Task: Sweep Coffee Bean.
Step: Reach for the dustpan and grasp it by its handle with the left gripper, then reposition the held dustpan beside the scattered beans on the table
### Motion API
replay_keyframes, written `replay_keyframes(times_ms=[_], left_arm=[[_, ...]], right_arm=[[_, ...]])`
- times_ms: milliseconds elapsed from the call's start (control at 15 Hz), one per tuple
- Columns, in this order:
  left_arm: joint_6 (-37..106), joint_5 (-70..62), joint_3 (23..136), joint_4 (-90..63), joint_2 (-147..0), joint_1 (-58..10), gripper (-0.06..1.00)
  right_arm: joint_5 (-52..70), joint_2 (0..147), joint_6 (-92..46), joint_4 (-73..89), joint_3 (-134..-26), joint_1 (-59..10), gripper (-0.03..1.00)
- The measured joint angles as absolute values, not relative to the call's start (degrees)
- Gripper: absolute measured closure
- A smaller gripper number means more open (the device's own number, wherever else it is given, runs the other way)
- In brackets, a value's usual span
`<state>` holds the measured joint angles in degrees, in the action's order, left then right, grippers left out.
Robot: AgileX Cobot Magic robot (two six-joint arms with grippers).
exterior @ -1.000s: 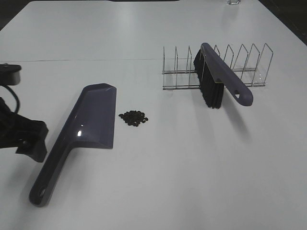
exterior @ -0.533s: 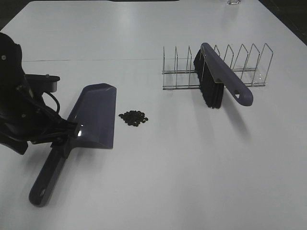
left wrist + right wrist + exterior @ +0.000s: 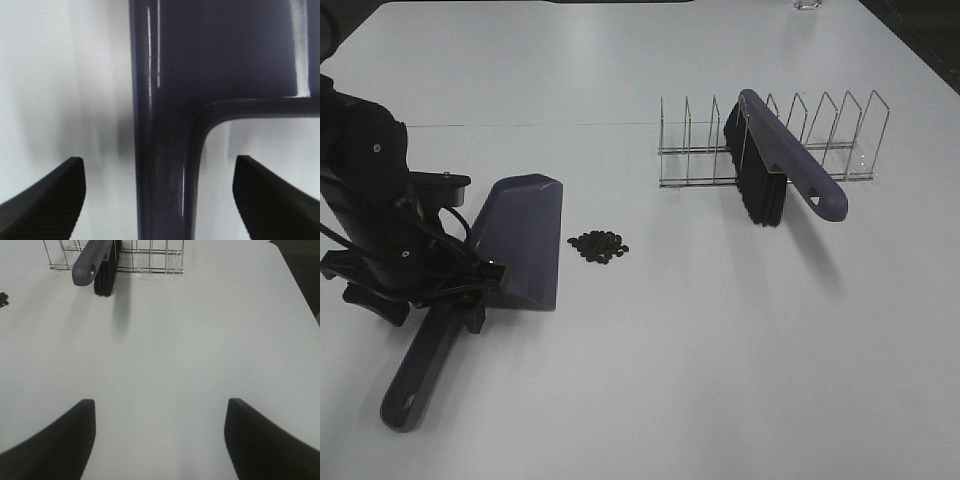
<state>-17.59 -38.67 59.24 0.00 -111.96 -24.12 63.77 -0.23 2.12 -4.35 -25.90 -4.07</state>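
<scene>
Left gripper (image 3: 157, 167) low over the dustpan (image 3: 523, 232), black fingers (image 3: 52, 197) either side of the handle at the join with the pan. Released, not clamped: white table (image 3: 720, 350) visible in the gap on each side, neither finger touching the plastic. Dark, bulky arm at the left of the high view, covering the upper part of the handle.

Dustpan purple and glossy, flat on the table, handle slanting toward the near edge, one long side turned to the coffee bean (image 3: 599, 246). Beans in one small dark heap on bare table, just beside that long side but apart from it, between the pan and the wire rack (image 3: 830, 140).

Farther right, well apart from the heap, brush (image 3: 790, 168) leaning in the rack: purple back and handle, black bristles down.

Right gripper (image 3: 160, 407) out of the high view; from its own camera, fingers spread wide above bare table, nothing between them, so released too.

Surface plain white with soft glare and a thin dark line (image 3: 520, 125) across the far part. Dark floor (image 3: 932, 40) past the far corners. Small clear object at the far edge, too cropped to name.
</scene>
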Motion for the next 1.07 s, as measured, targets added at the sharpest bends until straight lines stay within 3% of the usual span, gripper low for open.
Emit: replay_keyframes(times_ms=[333,600,1067], left_arm=[[-17.6,-38.4,62.1,0.0,-115.2,-24.1,0.35],[-17.6,-38.8,62.5,-1.0,-115.9,-24.1,0.59],[-15.4,-40.4,62.5,-0.9,-115.7,-24.1,0.59]], right_arm=[[63.8,-0.2,2.1,-4.4,-25.9,-4.1,0.34],[63.8,-0.2,2.1,-4.4,-25.9,-4.1,0.34],[63.8,-0.2,2.1,-4.4,-25.9,-4.1,0.34]])
